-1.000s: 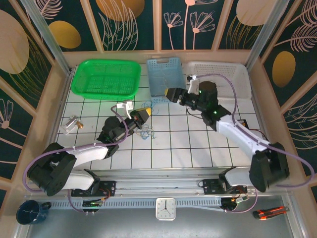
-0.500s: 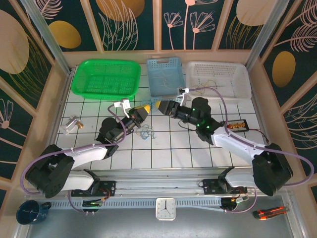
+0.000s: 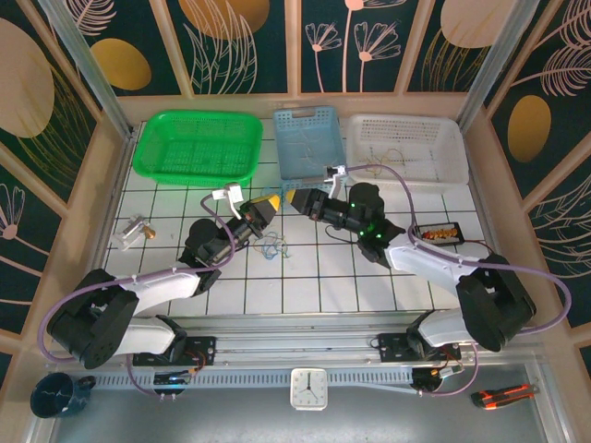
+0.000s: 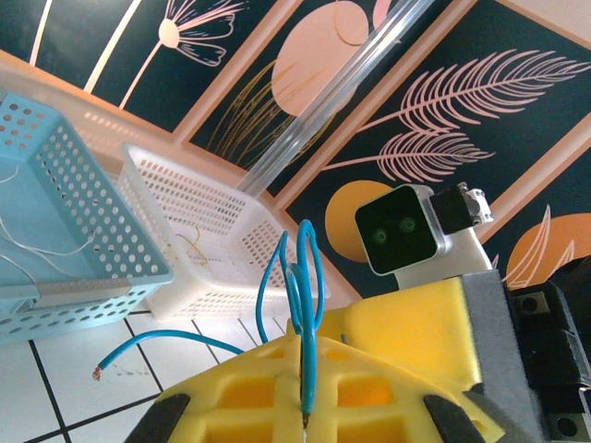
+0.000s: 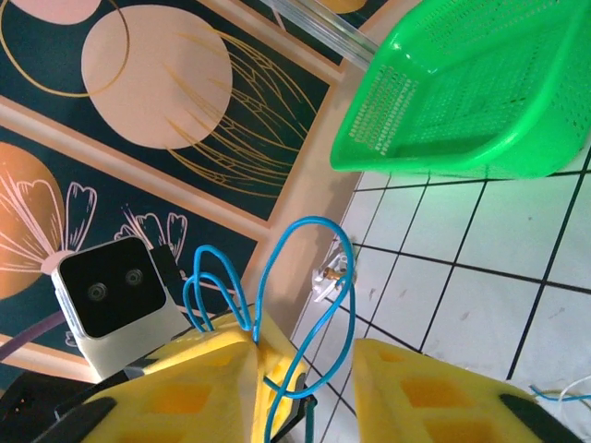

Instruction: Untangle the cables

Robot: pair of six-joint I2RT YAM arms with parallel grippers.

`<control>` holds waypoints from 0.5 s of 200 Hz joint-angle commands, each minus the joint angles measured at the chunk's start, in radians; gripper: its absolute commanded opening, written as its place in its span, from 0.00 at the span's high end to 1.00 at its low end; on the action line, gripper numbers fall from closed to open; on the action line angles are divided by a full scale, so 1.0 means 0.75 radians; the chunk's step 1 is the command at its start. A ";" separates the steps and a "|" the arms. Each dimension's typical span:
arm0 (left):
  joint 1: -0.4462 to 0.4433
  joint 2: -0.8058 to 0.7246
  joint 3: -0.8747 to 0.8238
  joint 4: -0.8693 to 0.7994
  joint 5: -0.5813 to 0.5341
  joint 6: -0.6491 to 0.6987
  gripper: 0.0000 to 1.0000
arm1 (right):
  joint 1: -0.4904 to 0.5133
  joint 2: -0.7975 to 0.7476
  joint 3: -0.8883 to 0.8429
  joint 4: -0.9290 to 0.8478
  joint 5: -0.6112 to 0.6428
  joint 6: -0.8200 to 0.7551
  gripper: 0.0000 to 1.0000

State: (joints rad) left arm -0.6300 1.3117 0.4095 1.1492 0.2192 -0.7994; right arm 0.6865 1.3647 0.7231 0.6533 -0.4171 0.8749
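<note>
Cables [image 3: 273, 245]: one blue strand [image 4: 305, 367] sitting clamped in left fingers [image 3: 270, 203] | right fingers [image 3: 295, 197] gaping | three baskets [image 3: 305, 112] lining 12 o'clock desk [image 3: 369, 277] edge

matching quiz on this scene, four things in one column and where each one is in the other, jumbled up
1. green basket
2. light blue basket
3. white basket
4. blue cable

A. far right
B. pinched in the left fingers
C. far left
D. far middle

Pairs: 1-C, 2-D, 3-A, 4-B
</note>
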 commanded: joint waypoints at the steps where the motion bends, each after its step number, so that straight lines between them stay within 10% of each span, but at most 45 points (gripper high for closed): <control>1: 0.005 -0.028 0.025 0.075 -0.011 -0.019 1.00 | 0.012 0.016 -0.015 0.088 0.004 0.013 0.85; 11: 0.004 -0.027 0.023 0.076 -0.015 -0.021 1.00 | 0.013 0.017 -0.016 0.088 0.002 0.012 1.00; 55: 0.005 -0.044 -0.032 0.063 -0.106 -0.029 1.00 | -0.062 -0.107 -0.009 -0.068 0.057 -0.070 1.00; 100: 0.007 -0.122 -0.167 0.023 -0.349 -0.061 0.75 | -0.278 -0.357 -0.016 -0.302 0.112 -0.137 1.00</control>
State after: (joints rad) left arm -0.6300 1.2503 0.3305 1.1481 0.0742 -0.8227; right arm 0.5388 1.1873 0.7132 0.5152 -0.3695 0.8242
